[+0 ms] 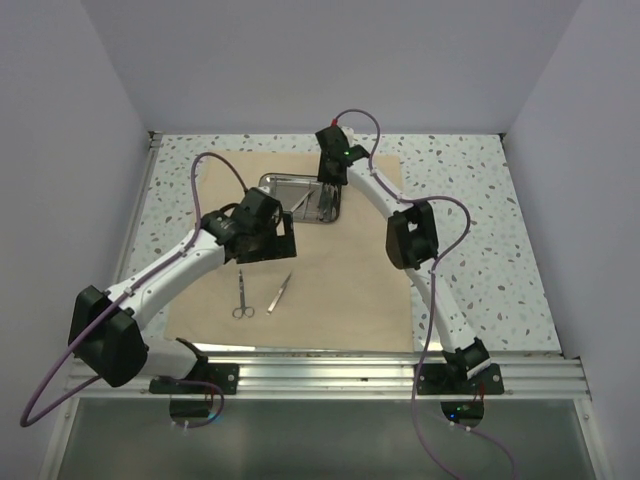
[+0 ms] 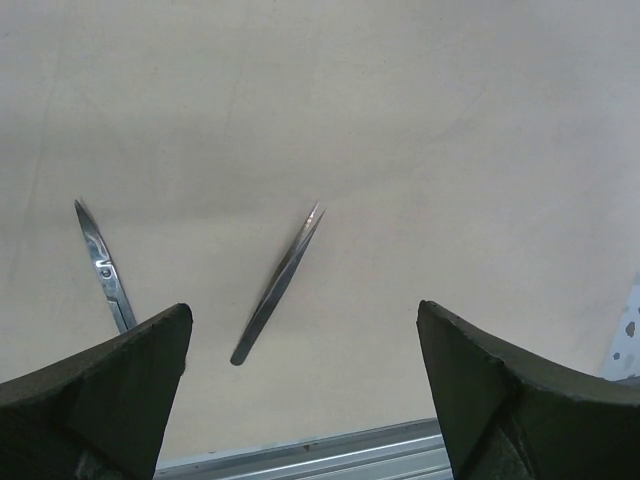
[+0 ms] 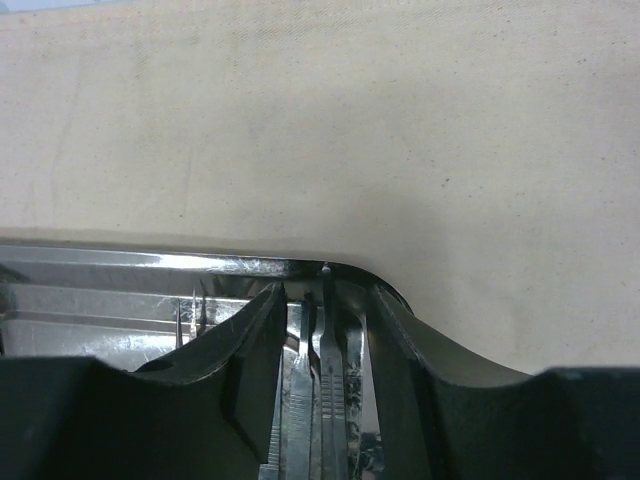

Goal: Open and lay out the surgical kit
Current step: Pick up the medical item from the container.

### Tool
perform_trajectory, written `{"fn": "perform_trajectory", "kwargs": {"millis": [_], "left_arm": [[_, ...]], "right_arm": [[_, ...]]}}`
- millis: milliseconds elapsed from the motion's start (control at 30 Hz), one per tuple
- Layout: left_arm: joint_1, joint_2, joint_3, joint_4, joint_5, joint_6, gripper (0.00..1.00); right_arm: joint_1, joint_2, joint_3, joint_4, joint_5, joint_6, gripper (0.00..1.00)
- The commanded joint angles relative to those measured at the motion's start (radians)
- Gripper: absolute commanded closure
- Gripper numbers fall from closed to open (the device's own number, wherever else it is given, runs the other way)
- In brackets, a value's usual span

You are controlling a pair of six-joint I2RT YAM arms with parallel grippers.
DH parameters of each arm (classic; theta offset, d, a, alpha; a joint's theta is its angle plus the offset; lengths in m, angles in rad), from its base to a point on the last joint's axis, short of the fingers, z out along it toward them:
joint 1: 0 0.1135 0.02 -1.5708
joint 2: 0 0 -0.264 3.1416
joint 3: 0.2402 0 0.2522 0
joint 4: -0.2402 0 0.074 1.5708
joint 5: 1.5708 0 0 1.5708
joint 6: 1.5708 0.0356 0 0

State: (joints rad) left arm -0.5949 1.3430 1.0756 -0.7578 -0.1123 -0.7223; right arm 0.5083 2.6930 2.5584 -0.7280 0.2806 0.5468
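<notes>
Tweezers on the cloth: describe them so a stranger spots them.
Start at the large beige cloth wrap. Toward its near edge lie two thin metal tools; the slim steel tweezers are the straight tapered one, right of the ring-handled scissors.

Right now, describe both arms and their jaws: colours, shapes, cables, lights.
Both the left arm and right arm have white tube links joined by bulky black joint housings, on black bases. A purple cable loops along each. A small green light glows near the right wrist. The jaws are thick, matte, dark wedges with curved inner faces.
</notes>
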Motion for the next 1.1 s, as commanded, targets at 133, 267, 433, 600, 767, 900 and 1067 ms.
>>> {"fn": "perform_trajectory", "kwargs": {"millis": [133, 267, 433, 600, 767, 900, 1067], "left_arm": [[0.072, 0.048, 0.040, 0.023, 0.017, 0.102, 0.03], [0.124, 0.050, 0.021, 0.046, 0.056, 0.132, 0.03], [0.190, 0.047, 0.001, 0.064, 0.095, 0.173, 0.04], [0.224, 0.065, -0.009, 0.087, 0.108, 0.202, 0.04], [0.237, 0.081, -0.006, 0.103, 0.138, 0.227, 0.05], [0.245, 0.088, -0.008, 0.104, 0.146, 0.241, 0.06], [0.254, 0.090, -0.008, 0.106, 0.146, 0.258, 0.07]], "right_arm": [[-0.002, 0.037, 0.055, -0.011, 0.071, 0.010, 0.67], [0.009, 0.071, 0.100, -0.066, 0.108, 0.002, 0.72], [0.027, 0.091, 0.126, -0.146, 0.092, -0.001, 0.76], [0.044, 0.116, 0.126, -0.227, 0.057, 0.010, 0.84], [0.049, 0.136, 0.120, -0.261, 0.023, 0.025, 0.88], [0.044, 0.143, 0.117, -0.258, 0.022, 0.036, 0.95], [0.024, 0.096, 0.074, -0.211, 0.008, 0.042, 1.00]]}}
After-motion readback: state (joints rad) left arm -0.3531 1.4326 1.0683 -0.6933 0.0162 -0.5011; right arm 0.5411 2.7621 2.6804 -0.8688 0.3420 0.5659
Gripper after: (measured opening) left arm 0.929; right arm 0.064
